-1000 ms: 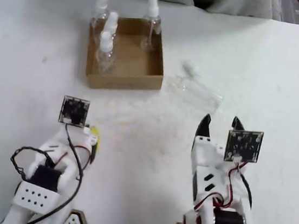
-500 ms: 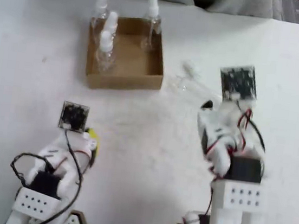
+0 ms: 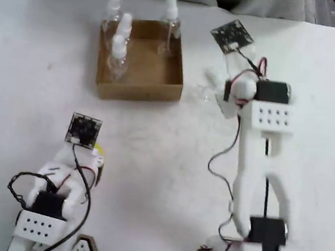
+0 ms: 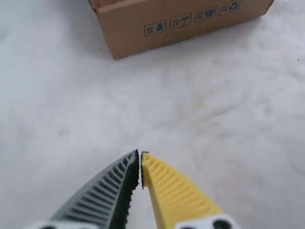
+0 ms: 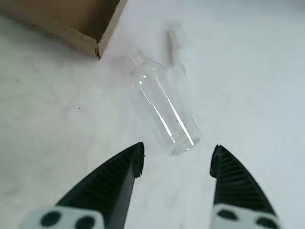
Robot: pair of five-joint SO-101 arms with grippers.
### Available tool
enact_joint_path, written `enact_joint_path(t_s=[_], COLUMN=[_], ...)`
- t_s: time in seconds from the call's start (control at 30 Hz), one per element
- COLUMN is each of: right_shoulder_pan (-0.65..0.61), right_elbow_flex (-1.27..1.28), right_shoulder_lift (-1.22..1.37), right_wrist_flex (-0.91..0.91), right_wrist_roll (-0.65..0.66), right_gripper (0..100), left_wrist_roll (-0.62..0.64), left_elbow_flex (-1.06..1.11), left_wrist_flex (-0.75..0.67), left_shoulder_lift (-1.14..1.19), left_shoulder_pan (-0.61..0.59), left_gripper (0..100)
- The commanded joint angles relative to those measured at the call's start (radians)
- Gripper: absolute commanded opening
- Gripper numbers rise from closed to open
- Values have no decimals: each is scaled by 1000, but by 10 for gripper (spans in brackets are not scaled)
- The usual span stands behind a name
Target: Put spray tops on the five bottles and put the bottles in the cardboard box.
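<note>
cardboard box [image 3: 139,85]: on the table [image 3: 38,85], toward its far side, left of the middle.
four bottles [image 3: 116,55]: upright inside the box, three along its left wall, one in the far right corner.
loose bottle [image 5: 164,112]: on its side on the table, just right of the box, neck toward the box's near right corner.
spray top [image 5: 175,43]: lying on the table just behind the loose bottle's neck.
right gripper [image 5: 177,148]: at the loose bottle's base end, right of the box.
left gripper [image 4: 140,155]: over the table in front of the box, well apart from it.
</note>
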Motion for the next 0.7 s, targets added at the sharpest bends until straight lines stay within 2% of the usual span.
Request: enact_joint_path(t_s=[0.0,0.33,0.47,0.67], right_shoulder_pan=[-30,-62,-56,-59], right_elbow_flex=[-189,-796,-957,-1011], right_shoulder_lift=[162,656,811,943], right_wrist_flex=[54,410,420,420], right_wrist_roll=[101,370,391,431], right_gripper=[208,231,296,287], left_wrist_roll=[-8,-14,-14,-14], left_elbow_flex=[-5,-5,-5,-5], left_wrist_flex=[6,6,6,6], left_shoulder_lift=[-15,-15,-15,-15], left_shoulder_pan=[-12,-5,-5,-5], left_gripper=[23,23,23,23])
